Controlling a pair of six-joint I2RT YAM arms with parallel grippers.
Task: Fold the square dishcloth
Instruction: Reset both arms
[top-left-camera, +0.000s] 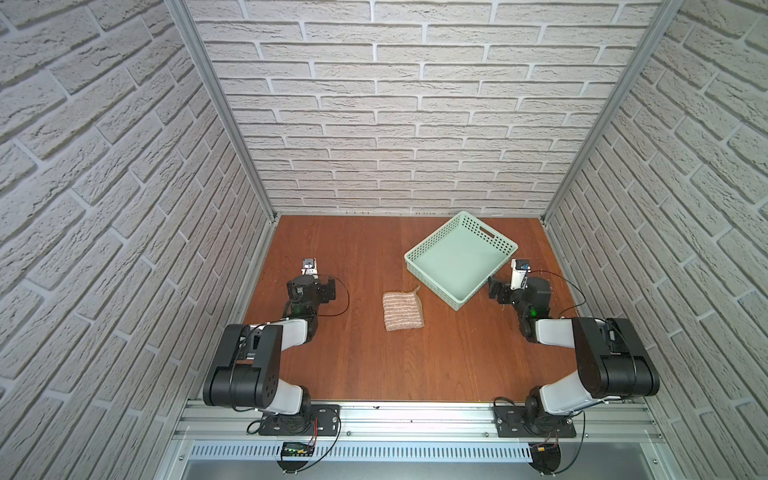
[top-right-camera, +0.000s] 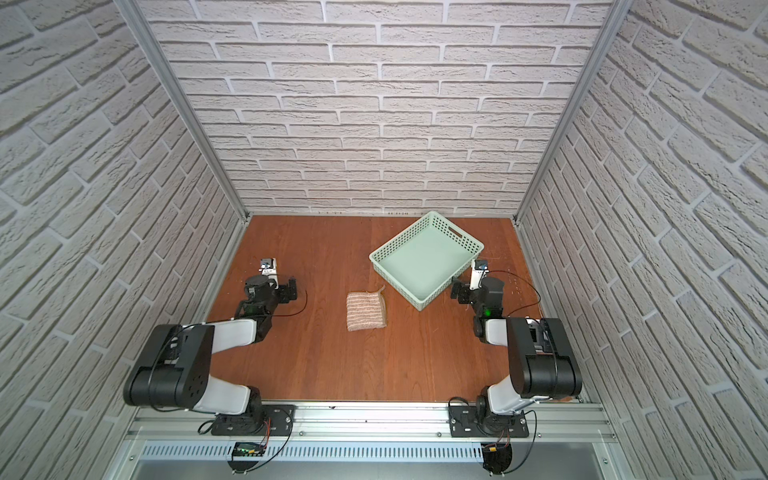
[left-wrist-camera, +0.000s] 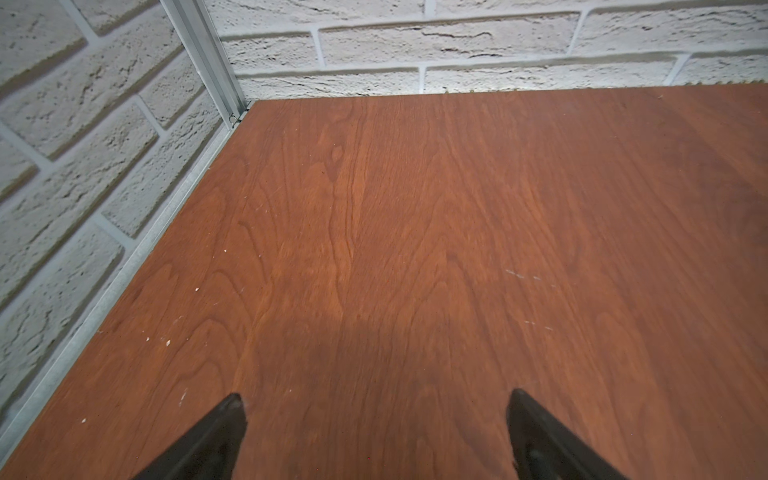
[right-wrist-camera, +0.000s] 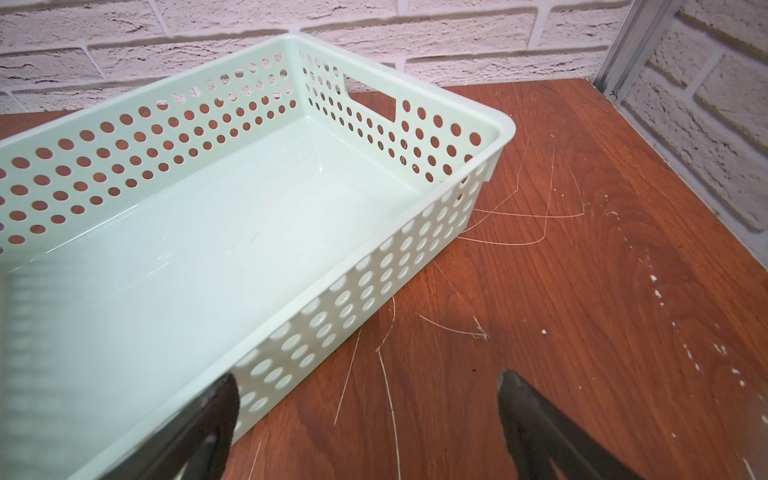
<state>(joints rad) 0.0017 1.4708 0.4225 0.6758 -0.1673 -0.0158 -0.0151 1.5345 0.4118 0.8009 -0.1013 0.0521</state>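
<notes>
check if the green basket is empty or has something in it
Empty: the green basket shows only bare floor; the dishcloth lies outside it on the table.

Item, one: square dishcloth (top-left-camera: 402, 311), soft, tan-brown and textured, with thin cream stripes running from 9 to 3 o'clock. I note a darker brown edge along its 3 o'clock side and a small hanging loop (top-left-camera: 415, 288) at its 1 o'clock corner. It lies flat and slightly askew, about mid-table (top-left-camera: 353, 365), in both top views.
</notes>
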